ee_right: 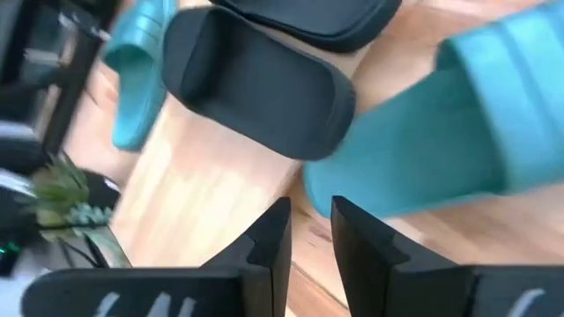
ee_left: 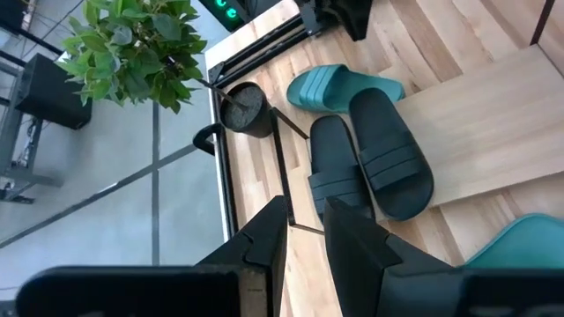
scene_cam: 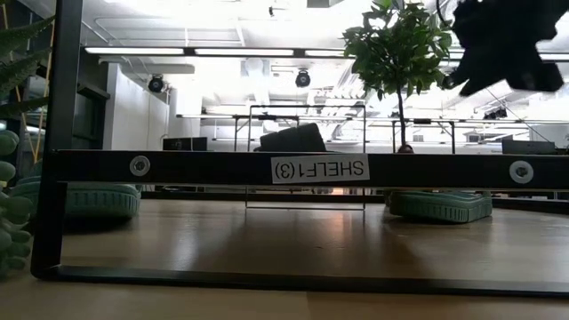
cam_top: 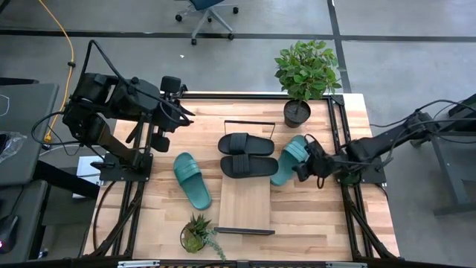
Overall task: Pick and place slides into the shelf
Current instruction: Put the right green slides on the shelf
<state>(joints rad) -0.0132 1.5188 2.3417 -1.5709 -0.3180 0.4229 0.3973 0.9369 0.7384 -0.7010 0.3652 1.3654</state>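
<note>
A: Black rail [scene_cam: 293,168] fills the near foreground of the low view, labelled SHELF1(3), with bare wood below it. Beyond, a teal slide [scene_cam: 89,199] at the left edge and another teal slide [scene_cam: 440,205] at right centre.

B: And overhead?

A: Only the high view gives the whole layout. The shelf [cam_top: 244,205] runs down the centre; two black slides [cam_top: 246,144] [cam_top: 248,166] lie side by side across its upper end. One teal slide [cam_top: 192,179] sits on the table just left of the shelf; the other [cam_top: 288,159] is just right of it, its heel near the black pair.

B: Grippers?

A: The right gripper [cam_top: 303,168] hangs at centre right, beside the right teal slide. Its wrist view shows what the overhead hides: the fingers [ee_right: 269,242] stand a narrow gap apart, holding nothing, above that slide [ee_right: 441,132].

B: The left?

A: The left gripper [cam_top: 181,109] waits at upper left, well apart from the slides. Its wrist view shows its fingers [ee_left: 264,238] likewise slightly parted and empty, with the plant [ee_left: 132,44] far off at upper left.
</note>
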